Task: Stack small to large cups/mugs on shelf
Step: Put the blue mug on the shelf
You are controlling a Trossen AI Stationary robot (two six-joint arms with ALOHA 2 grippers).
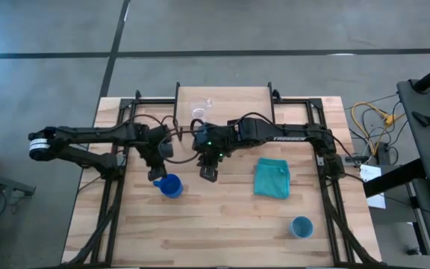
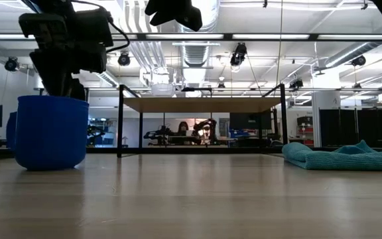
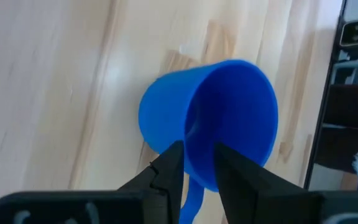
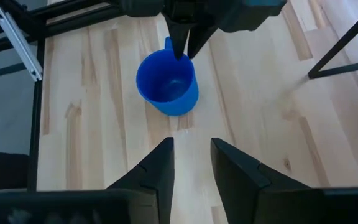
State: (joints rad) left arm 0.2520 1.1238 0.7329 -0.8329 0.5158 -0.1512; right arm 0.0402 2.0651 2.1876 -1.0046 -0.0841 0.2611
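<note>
Left gripper (image 3: 197,168) is just above the deep blue mug's rim, handle side, near the table's centre, not yet gripping it; right gripper (image 4: 191,158) hovers beside it, empty, jaws apart.

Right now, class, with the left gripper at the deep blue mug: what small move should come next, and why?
Probably a short move down to the mug's rim, then closing the fingers. The left gripper has its fingers part open above the rim of the deep blue mug, which stands upright on the table. The shelf is raised and already bears the clear cup, so the mug must first be gripped. The right gripper hangs empty nearby.
</note>
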